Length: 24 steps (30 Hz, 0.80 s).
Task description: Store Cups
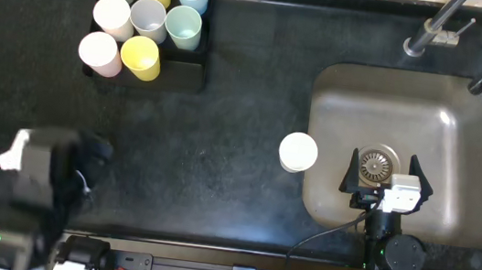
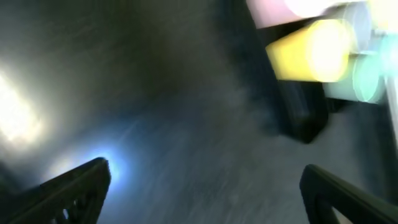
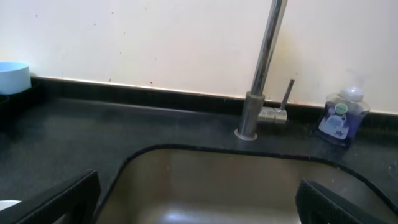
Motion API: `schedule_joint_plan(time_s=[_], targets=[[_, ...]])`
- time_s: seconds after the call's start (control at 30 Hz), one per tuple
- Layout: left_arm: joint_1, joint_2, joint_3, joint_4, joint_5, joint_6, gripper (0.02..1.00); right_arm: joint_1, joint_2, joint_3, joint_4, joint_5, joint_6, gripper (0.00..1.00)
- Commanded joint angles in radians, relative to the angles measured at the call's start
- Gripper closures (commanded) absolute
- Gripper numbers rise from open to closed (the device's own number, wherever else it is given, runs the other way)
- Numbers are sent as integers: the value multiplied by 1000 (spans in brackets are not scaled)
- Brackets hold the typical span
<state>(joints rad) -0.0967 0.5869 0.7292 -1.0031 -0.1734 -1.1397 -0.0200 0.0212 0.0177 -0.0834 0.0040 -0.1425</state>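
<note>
**A:** Dark worktop (image 1: 225, 115). Where are the cups?
**B:** One white cup (image 1: 298, 151) stands at centre frame, just beside the sink (image 1: 464, 116) and its left rim. Eight other cups (image 1: 148, 18) stand in the black tray (image 1: 188, 75) at upper left.
**A:** End effectors?
**B:** The right end effector (image 1: 385, 174) is over the sink, fingers wide. The left end effector (image 2: 205, 177) is at lower left, also wide.

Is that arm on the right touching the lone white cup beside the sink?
Apart. The top view shows the right gripper over the sink, with bare basin between its open fingers and the white cup.
</note>
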Motion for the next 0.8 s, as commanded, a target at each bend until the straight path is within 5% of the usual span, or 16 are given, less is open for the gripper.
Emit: schedule_joint_plan(time_s=[0.03,0.17,0.3,0.47,0.8], targets=[[2,-219,-296,463,-18,585,18,-6,-6,-13,6,-4,-3,3],[3,-327,-523,1070,59,1037,20,-6,-6,-13,6,-4,-3,3],[10,-343,-624,1324,63,1173,20,-6,-6,-13,5,-4,-3,5],[69,-377,-715,1312,69,1225,20,-6,-6,-13,5,-4,-3,5],[59,-579,-721,922,109,1222,20,-7,-6,-13,5,-4,-3,3]])
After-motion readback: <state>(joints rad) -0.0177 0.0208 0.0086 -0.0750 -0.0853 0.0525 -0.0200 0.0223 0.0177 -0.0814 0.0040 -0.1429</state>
